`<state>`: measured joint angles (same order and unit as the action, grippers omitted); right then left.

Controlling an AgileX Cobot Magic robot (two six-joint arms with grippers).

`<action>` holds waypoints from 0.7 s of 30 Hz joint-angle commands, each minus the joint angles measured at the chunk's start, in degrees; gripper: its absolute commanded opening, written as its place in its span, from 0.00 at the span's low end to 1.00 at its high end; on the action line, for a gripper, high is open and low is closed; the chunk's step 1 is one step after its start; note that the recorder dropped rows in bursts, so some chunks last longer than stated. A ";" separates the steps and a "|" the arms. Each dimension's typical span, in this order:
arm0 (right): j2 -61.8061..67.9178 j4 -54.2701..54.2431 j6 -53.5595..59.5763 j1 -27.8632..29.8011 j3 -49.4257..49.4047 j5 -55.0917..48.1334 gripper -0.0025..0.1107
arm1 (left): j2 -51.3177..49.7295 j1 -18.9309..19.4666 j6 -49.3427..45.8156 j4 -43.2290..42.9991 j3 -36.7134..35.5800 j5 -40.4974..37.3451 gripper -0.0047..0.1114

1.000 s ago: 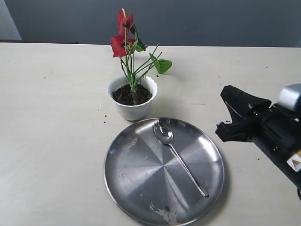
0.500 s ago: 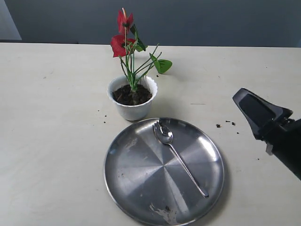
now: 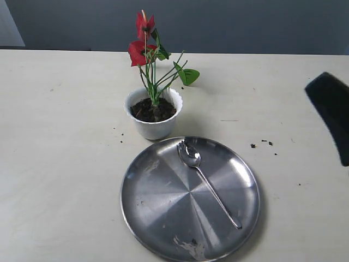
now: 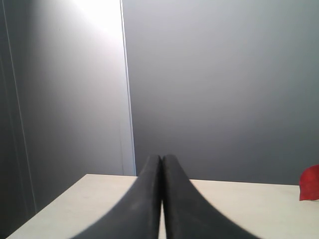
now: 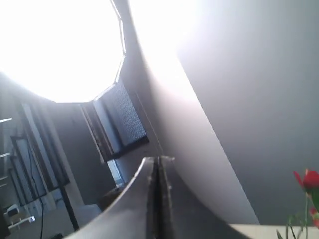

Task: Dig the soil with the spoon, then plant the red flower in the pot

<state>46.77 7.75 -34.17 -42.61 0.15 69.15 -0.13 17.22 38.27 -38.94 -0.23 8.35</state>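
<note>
The red flower point(image 3: 139, 50) stands upright in the white scalloped pot point(image 3: 154, 130), its stems set in dark soil point(image 3: 152, 111). In front of the pot, the silver spoon point(image 3: 204, 180) lies loose inside the steel plate point(image 3: 163, 218), with its bowl toward the pot. My right gripper point(image 3: 323, 87) is a dark blur at the right edge of the exterior view, well away from the plate. It is shut and empty in the right wrist view point(image 5: 157, 160). My left gripper point(image 4: 162, 158) is also shut on nothing and is absent from the exterior view. A red bloom point(image 4: 310, 182) peeks in at the frame edge.
A few soil crumbs point(image 3: 262, 143) lie on the pale table point(image 3: 60, 164) to the right of the plate, and a few more point(image 3: 121, 134) to the left of the pot. A grey wall point(image 3: 245, 22) runs behind the table's far edge.
My right arm has pulled back to the right, from beside the plate to the frame's edge. Pot, flower, spoon and plate have not moved.
</note>
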 commanded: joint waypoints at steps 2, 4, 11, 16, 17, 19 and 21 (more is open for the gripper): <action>-9.52 -3.46 2.69 0.16 -0.15 -8.38 0.02 | 0.13 -0.20 0.14 0.12 0.23 0.23 0.04; -13.40 -4.44 3.44 0.86 -0.15 -15.20 0.02 | 0.13 -0.20 0.14 0.12 0.23 0.23 0.04; -26.12 -0.33 3.57 9.37 -0.15 -30.50 0.02 | 0.13 -0.20 0.14 0.12 0.23 0.23 0.04; -38.84 6.35 1.18 19.37 -0.15 -41.39 0.02 | 0.13 -0.20 0.14 0.12 0.23 0.23 0.04; -42.08 6.59 0.94 22.59 -0.15 -45.66 0.02 | 0.13 -0.20 0.14 0.12 0.23 0.23 0.04; -43.82 6.59 0.69 25.69 -0.15 -49.72 0.02 | 0.13 -0.20 0.14 0.12 0.23 0.23 0.04; -44.28 6.59 0.04 28.53 -0.15 -55.87 0.02 | 0.13 -0.20 0.14 0.12 0.23 0.23 0.04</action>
<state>3.05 13.80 -33.65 -16.14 0.06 18.66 -0.13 17.22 38.27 -38.94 -0.23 8.35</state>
